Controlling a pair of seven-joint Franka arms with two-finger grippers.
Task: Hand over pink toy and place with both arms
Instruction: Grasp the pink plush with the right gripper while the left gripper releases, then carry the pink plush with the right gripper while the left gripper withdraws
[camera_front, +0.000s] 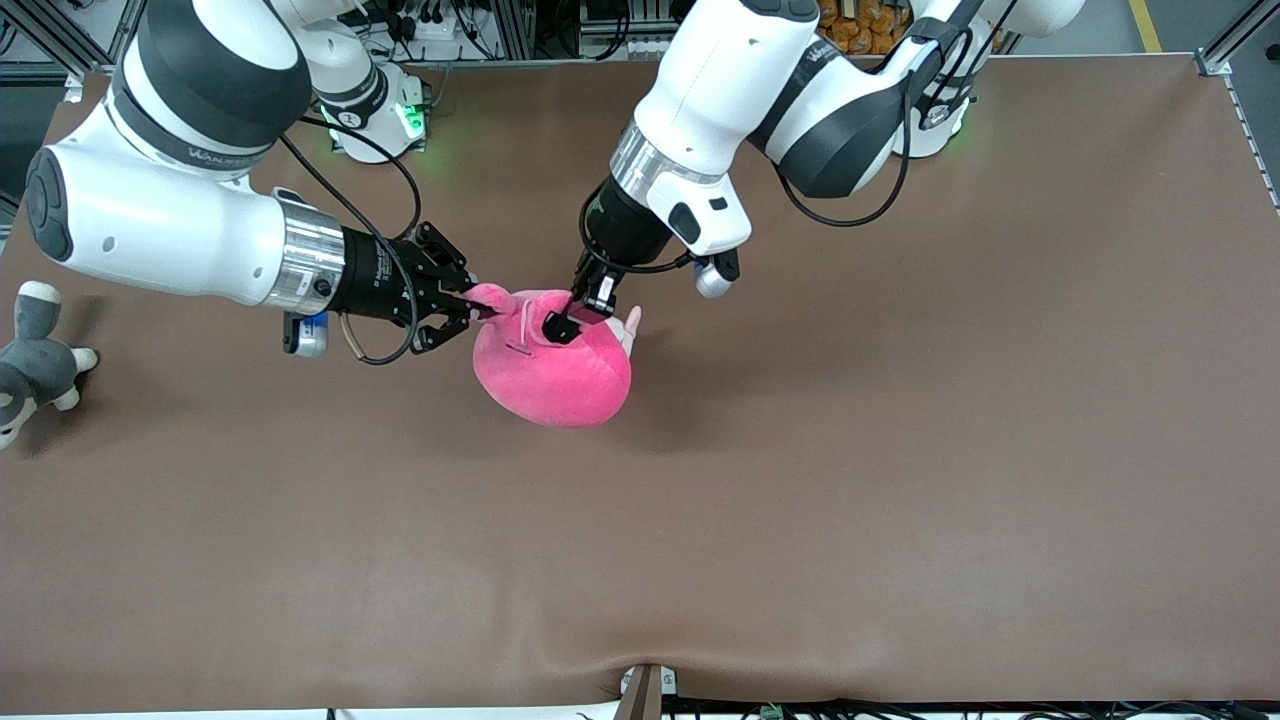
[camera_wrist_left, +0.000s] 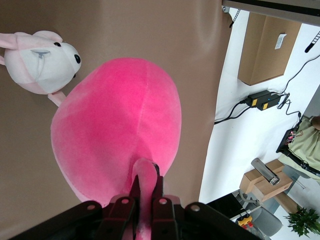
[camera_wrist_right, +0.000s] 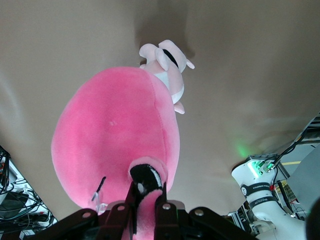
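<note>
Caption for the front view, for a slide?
Both grippers, left and right, clamp the pink toy mid-handover.

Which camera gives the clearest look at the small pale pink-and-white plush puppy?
The left wrist view: the plush puppy shows whole, with its face and black eyes, on the table beside the pink toy. The right wrist view shows it partly hidden by the pink toy. The front view shows only a sliver at that toy's edge.

A small pale pink-and-white plush puppy (camera_wrist_left: 41, 61) lies on the brown table (camera_front: 900, 450), directly below the left gripper and mostly hidden in the front view. A grey-and-white plush animal (camera_front: 32, 360) lies at the table's edge, well apart from the right gripper.
</note>
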